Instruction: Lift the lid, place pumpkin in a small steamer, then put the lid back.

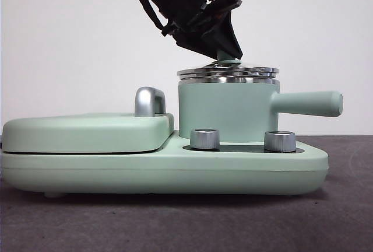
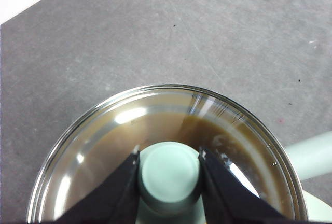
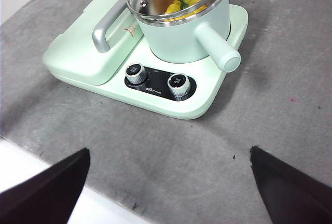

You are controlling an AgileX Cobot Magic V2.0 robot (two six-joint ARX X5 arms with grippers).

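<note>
Front view hides the pot's inside; you only see the pumpkin (image 3: 182, 4) from the right wrist view, yellow with a green stem, partly blurred through the glass, sitting inside the small steamer (image 1: 227, 111). The lid (image 2: 166, 146) is held just above the steamer's rim, glass dome, steel edge. Left gripper (image 2: 169, 168) is clenched on the lid's mint-green knob (image 2: 169, 175), jaws touching both sides. Right gripper (image 3: 168, 193) is released, jaws wide apart, well back from the cooker base (image 3: 207, 97), over the grey table (image 3: 290, 68).
</note>
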